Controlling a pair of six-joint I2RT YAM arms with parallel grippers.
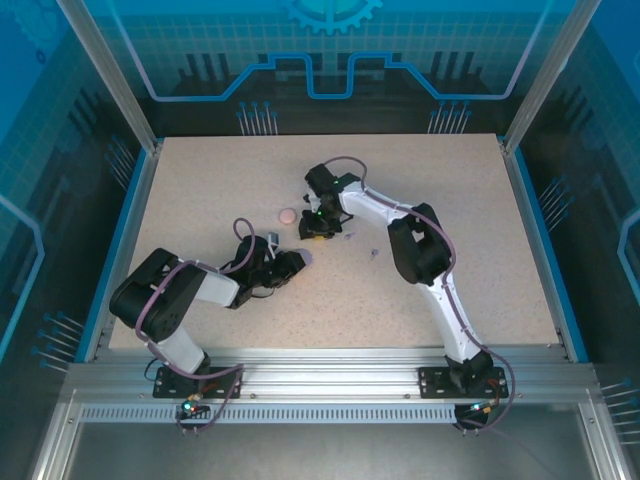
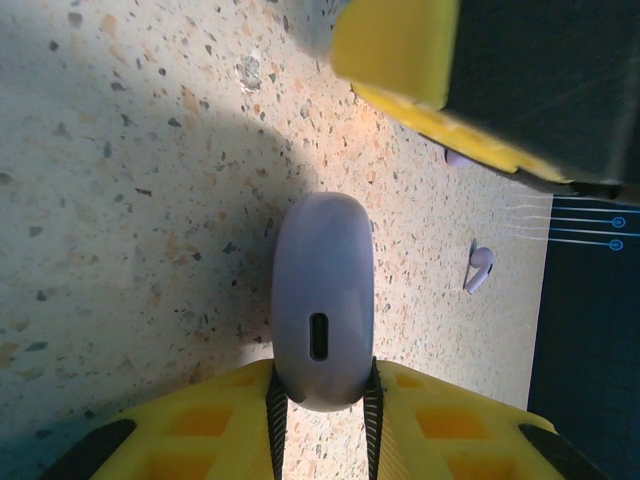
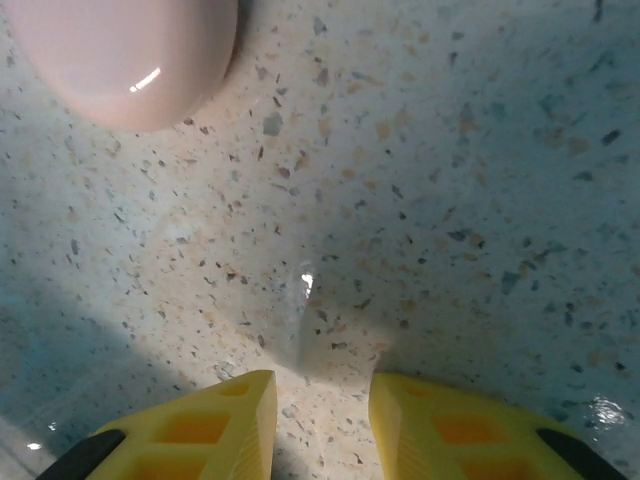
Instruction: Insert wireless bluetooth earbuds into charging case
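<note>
Now the left tool (image 2: 322, 380) pinches the purple case (image 2: 322, 280) by one end and holds it low at the table (image 2: 120, 200). The case looks closed, so I think no bud can go in yet. A tiny purple earbud (image 2: 480, 268) lies on the table near the case, to its right. Just behind the purple case, the right tool (image 3: 320, 392) hangs low over the table with its two fingers spread and nothing between them. A pink case (image 3: 130, 60) sits near it, not touching. The job looks like it is just starting. Next, the purple case must be opened, and the right tool must pinch that tiny bud gently so it does not slip.
</note>
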